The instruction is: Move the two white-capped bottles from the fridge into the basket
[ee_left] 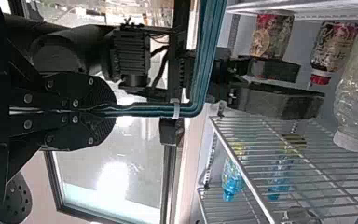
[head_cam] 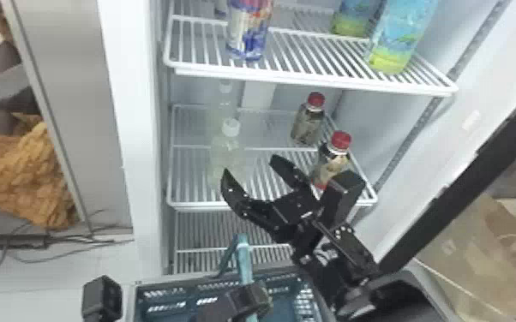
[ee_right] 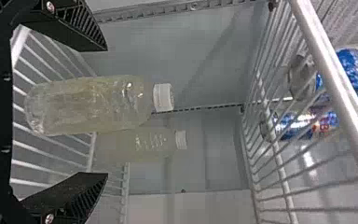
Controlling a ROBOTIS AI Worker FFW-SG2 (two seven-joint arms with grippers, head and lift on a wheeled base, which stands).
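Note:
My right gripper (head_cam: 250,169) is open at the front of the middle shelf, just before the nearer white-capped bottle (head_cam: 224,156). Behind that one stands the second white-capped bottle (head_cam: 223,107). In the right wrist view the right gripper (ee_right: 105,111) has its fingers apart on either side of the nearer bottle (ee_right: 88,105), not touching it; the farther bottle (ee_right: 142,145) is beyond. Low in front of the fridge, my left gripper (head_cam: 244,299) is at the basket (head_cam: 278,280). The left wrist view has the left gripper (ee_left: 109,110) closed around the teal basket handle (ee_left: 158,110).
Two red-capped bottles (head_cam: 334,160) stand on the right of the same shelf, close beside the right gripper. The upper shelf (head_cam: 313,81) hangs above, with a blue-labelled bottle (head_cam: 248,34) and blue-green bottles (head_cam: 400,38). The fridge's side walls bound both sides.

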